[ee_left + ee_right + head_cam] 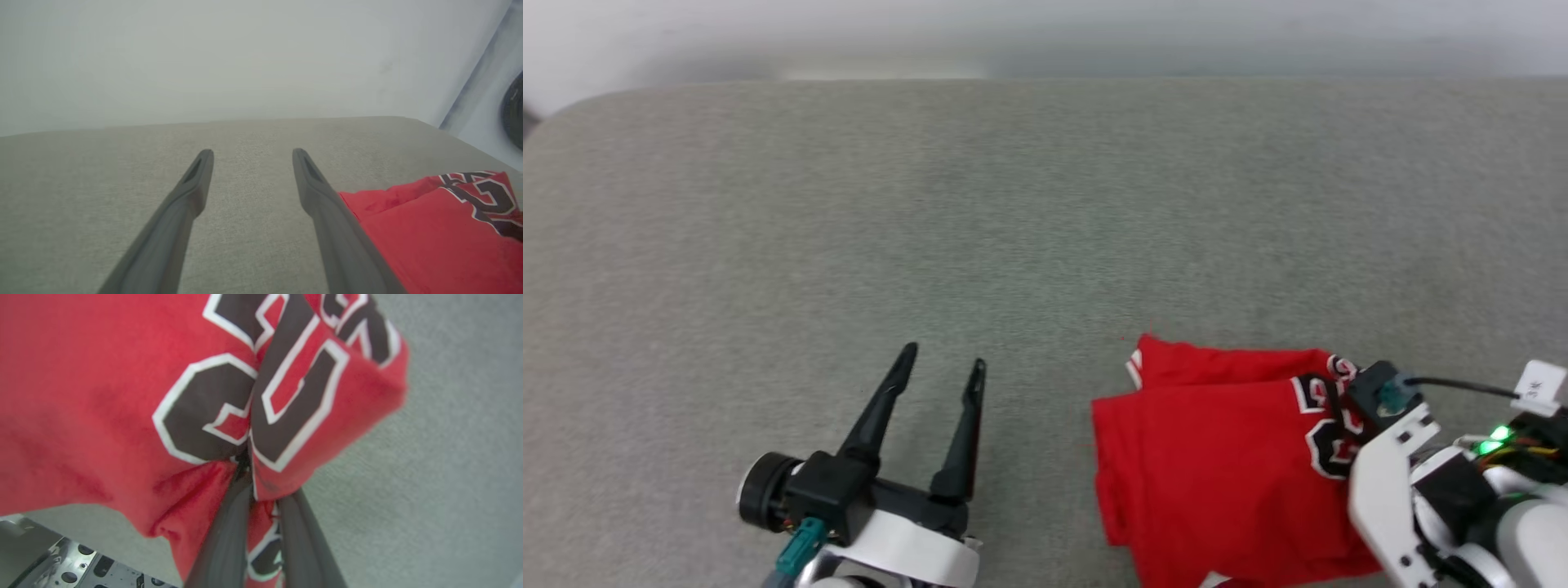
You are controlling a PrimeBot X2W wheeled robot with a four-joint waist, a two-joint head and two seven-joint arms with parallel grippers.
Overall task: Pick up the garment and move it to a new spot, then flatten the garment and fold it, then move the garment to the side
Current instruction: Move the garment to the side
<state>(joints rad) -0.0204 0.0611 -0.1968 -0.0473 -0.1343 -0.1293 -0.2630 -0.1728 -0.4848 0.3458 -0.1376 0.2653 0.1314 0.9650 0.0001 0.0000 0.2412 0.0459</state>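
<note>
We see the garment (1217,457) lying in a folded bundle at the lower right of the grey padded surface (1013,204), black lettering creased; our right gripper (247,469) is pinched narrow on a fold of that red cloth, fingers buried among the letters; our left gripper (943,358) hovers near the shirt's left edge, apart from it, fingers spread wide over bare surface.

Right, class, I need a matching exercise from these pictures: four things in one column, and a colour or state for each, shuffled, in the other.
Things:
1. left gripper
2. right gripper
3. shirt
4. lettering

Colour or state:
A. black with white edges
B. red
C. open, holding nothing
D. shut on the shirt

Pairs: 1-C, 2-D, 3-B, 4-A
</note>
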